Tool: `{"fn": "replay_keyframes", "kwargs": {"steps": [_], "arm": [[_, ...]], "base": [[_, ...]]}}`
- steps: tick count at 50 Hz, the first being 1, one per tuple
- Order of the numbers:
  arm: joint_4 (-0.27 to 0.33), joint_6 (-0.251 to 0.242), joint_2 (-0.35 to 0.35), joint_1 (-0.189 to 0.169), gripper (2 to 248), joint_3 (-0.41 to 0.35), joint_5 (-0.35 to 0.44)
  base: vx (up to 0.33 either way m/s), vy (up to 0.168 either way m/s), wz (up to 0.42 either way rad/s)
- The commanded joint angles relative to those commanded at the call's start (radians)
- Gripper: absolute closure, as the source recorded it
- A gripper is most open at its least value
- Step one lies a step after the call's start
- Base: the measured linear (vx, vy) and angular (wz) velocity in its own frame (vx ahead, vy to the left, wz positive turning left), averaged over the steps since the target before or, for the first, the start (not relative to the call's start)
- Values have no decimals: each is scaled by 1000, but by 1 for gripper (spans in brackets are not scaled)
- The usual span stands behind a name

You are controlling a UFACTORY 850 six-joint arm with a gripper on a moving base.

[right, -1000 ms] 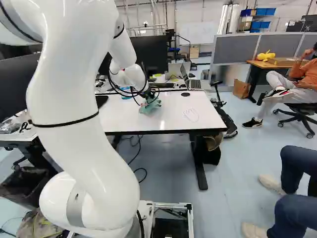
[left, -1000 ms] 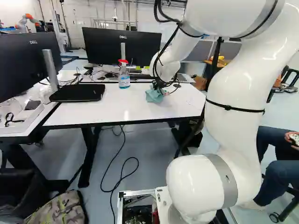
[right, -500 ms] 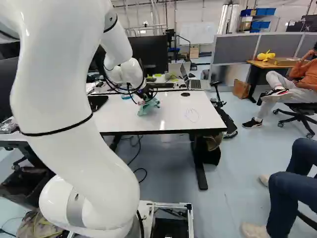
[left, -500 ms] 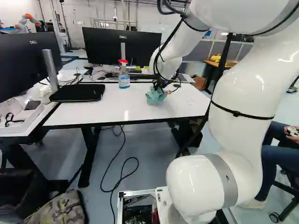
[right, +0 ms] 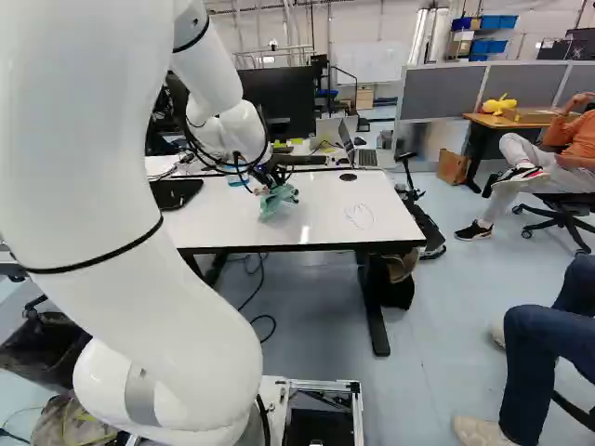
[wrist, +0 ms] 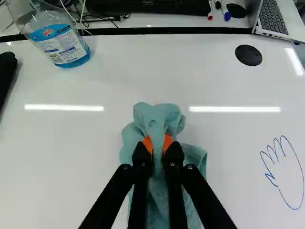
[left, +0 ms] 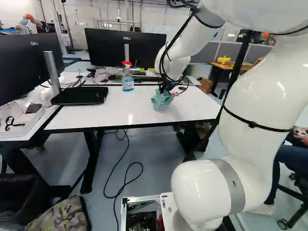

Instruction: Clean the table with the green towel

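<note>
"Green towel (wrist: 159, 117) first: where is it, and has the gripper (wrist: 158, 143) really got it?"

"It's bunched up on the white table (left: 96, 115), by the look of it. The fingers are closed in on a fold of it, one orange pad at each side. How hard it presses down, I can't tell."

"What worries you nearest to us?"

"The table's front edge, on our side of the towel. Draw back too far and the cloth could slip over it and catch on the way back."

"And at the towel itself?"

"That pinch takes only the middle of the bundle. Rub hard and the loose folds may drag, twist or creep out. Lose cloth from under the tips and bare fingers could scrape the top."

"Then the blue hand drawing (right: 360, 216), to the towel's right?"

"That's likely the mark to clean. Too light a touch, or a dry cloth, might only smear the ink. The wad is small too, so a narrow path could leave lines."

"Further out?"

"Beyond the towel and to its left stands the spray bottle (left: 127, 82). A wide sweep could topple it, or the looped cables (right: 218, 167) just above the towel might hook it."

"Anything past that?"

"The laptop (right: 364, 156), well beyond the towel on its right. An overlong reach could bump it."
</note>
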State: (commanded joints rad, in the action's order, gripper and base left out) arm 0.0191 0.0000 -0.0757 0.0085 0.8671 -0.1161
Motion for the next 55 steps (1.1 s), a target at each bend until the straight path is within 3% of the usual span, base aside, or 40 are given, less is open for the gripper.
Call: {"fn": "replay_keyframes", "kwargs": {"steps": [14,29,55], "arm": [[0,0,62,-14,207,-39,-8],[0,0,109,-55,207,-86,-14],[0,0,87,-147,207,-65,-42]], "base": [[0,0,0],[0,0,0],[0,0,0]]}}
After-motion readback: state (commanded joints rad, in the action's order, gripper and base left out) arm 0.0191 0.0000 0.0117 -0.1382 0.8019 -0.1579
